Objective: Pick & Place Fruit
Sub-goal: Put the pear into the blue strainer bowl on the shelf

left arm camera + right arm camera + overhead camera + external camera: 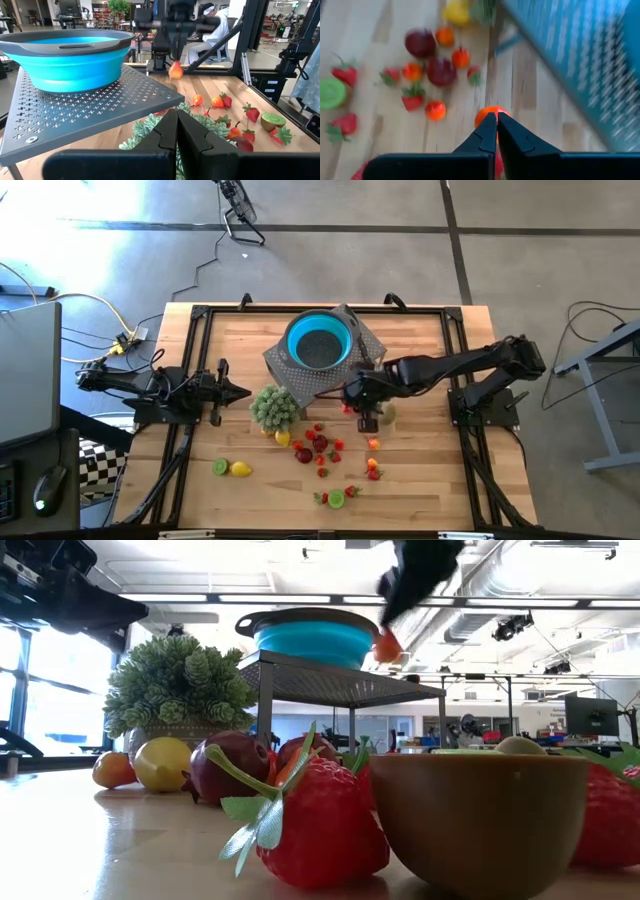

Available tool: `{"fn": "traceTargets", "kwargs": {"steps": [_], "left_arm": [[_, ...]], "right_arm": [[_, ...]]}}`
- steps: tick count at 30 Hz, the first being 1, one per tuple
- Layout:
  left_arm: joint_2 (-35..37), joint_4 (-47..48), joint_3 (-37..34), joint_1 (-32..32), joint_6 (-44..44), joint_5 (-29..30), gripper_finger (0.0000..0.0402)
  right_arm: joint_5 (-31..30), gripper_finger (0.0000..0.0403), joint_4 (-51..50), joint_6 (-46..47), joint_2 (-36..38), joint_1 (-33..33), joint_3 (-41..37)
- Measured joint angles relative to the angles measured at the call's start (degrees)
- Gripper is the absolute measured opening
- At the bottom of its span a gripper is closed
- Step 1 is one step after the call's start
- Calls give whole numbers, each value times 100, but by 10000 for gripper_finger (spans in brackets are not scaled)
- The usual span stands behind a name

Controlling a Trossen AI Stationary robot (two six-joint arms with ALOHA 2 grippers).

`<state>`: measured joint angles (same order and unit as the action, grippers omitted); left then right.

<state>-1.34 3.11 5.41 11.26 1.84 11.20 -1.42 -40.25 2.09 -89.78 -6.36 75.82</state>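
Strawberry point(325, 830) nearest, on desk point(420, 480) with scattered fruit beside blue bowl point(320, 340). Right gripper point(497, 131) pinching small orange fruit point(489, 114) near bowl; likely light, smooth, slippery; grip at its top end. Left gripper point(177, 131) pressed together, idle.

The dark right arm reaches toward the bench's centre — its gripper point(349, 402) clamped on something small; the dark left arm's gripper point(240, 391) waits closed at the left.
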Motion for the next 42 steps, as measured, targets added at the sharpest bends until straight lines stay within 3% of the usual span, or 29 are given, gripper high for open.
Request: {"fn": "traceTargets", "kwargs": {"steps": [12, 24, 29, 35, 42], "left_arm": [[-2, 0, 0, -1, 3, 0, 1], [-1, 0, 0, 0, 21, 0, 1], [-2, 0, 0, 1, 21, 0, 1], [-2, 4, 0, -1, 21, 0, 1], [-2, 20, 0, -1, 21, 0, 1]], "right_arm": [[8, 3, 530, -1076, 0, 594, 943], [26, 3, 1366, -1740, -50, 1680, 968], [464, 3, 1373, -1739, -50, 2061, 968], [691, 3, 1335, -1707, -357, 2270, 968], [499, 3, 1168, -1917, -623, 2270, 963]]}}
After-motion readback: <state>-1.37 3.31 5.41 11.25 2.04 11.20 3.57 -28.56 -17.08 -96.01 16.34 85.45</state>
